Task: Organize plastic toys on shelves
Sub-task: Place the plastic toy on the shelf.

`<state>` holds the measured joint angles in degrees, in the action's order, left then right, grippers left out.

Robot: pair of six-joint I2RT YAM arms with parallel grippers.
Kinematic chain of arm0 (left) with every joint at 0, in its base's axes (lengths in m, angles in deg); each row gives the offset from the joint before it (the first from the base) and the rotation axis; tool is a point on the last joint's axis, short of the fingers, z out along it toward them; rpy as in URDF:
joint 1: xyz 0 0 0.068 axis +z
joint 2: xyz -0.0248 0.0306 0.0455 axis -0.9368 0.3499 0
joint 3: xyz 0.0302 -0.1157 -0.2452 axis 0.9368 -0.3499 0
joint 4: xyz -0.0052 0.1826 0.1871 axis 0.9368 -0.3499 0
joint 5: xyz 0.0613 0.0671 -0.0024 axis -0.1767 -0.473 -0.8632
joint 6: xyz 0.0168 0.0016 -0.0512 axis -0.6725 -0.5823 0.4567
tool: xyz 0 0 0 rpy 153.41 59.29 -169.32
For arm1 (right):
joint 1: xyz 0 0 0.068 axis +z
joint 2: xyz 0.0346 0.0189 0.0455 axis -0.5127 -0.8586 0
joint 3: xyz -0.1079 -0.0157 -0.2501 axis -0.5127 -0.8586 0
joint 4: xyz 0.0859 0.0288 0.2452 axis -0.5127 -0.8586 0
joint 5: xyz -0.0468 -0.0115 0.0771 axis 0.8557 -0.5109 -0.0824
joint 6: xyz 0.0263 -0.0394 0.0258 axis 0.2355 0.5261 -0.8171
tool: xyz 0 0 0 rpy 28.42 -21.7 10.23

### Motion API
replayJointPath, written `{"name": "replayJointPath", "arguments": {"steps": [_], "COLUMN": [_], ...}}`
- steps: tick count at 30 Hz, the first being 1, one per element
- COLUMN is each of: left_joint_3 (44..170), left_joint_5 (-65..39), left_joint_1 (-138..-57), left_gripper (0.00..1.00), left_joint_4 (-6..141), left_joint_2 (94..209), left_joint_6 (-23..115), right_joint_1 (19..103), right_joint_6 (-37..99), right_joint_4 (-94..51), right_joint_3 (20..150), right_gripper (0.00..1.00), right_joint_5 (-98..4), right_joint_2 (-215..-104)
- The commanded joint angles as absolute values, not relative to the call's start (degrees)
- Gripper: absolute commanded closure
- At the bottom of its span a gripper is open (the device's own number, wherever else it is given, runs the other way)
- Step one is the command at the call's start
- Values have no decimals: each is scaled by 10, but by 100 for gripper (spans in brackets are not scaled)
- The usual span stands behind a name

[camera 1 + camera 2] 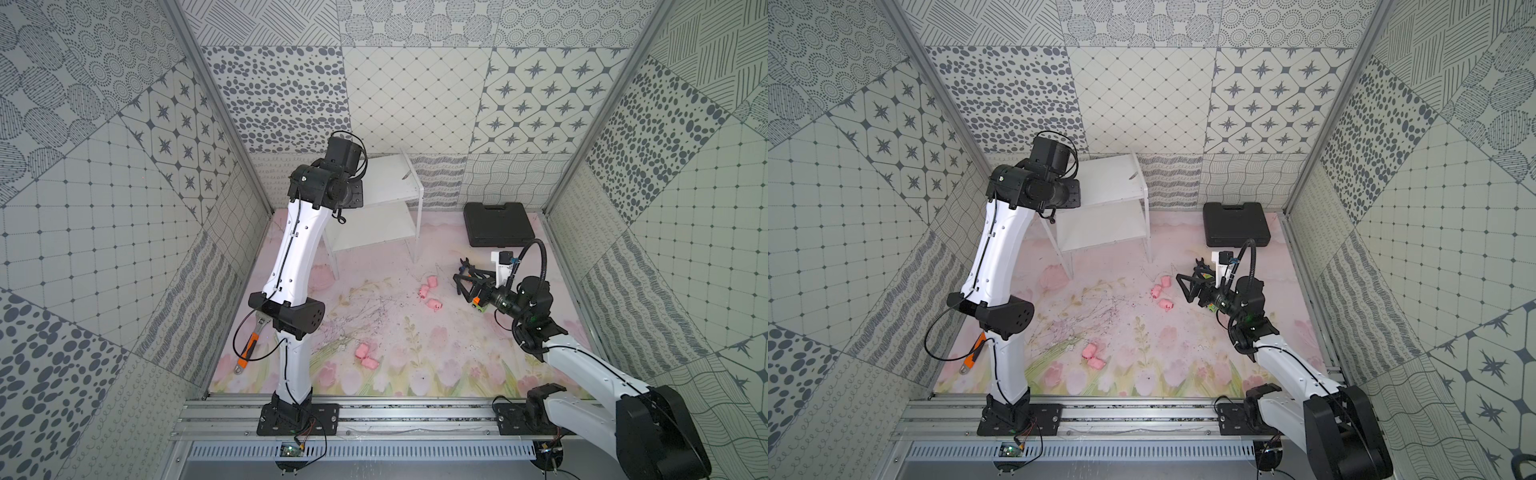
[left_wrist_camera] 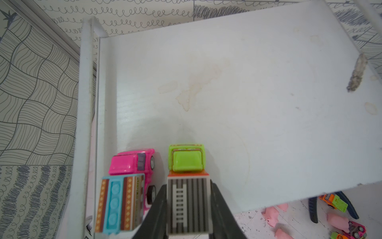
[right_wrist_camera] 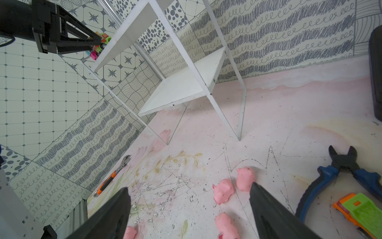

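Gripped green car (image 2: 187, 161) with left gripper (image 2: 189, 186) at the left edge of the shelves (image 2: 248, 93), top board, just beside pink car (image 2: 130, 163); held right gripper (image 3: 189, 187) jaws wide apart above pigs (image 3: 223, 190).

Rack (image 1: 390, 178): rear centre, vs back wall.
Top board: ladder-back car (image 2: 189, 186) beside 2nd car (image 2: 128, 163).
Case (image 1: 496, 224): R of rack.
Pliers (image 3: 342, 162): fwd of case.
Pigs (image 1: 423, 291): floor, L of pliers.
Wrench (image 1: 249, 345): floor, far L.
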<state>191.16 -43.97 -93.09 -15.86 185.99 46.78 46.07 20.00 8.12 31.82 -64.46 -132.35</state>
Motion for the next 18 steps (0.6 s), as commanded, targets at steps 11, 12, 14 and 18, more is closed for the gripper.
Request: {"name": "replayJointPath", "arguments": {"steps": [11,12,14,18], "left_joint_3": [1912,1912,1912,1905], "left_joint_5": [-421,-416,-406,-381], "left_joint_1": [-929,-929,-929,-929], "left_gripper": [51,50,50,46], "left_joint_4": [-150,-149,-148,-147], "left_joint_2": [1829,1824,1813,1779], "left_joint_6": [501,505,510,523], "right_joint_1": [458,458,458,458], "right_joint_6": [198,197,197,198], "right_joint_4": [114,114,114,99], "right_joint_3": [315,315,316,323], "right_gripper": [6,6,6,6], "right_joint_5": [-659,-661,-664,-667], "right_joint_2": [-1322,-1322,-1322,-1318]}}
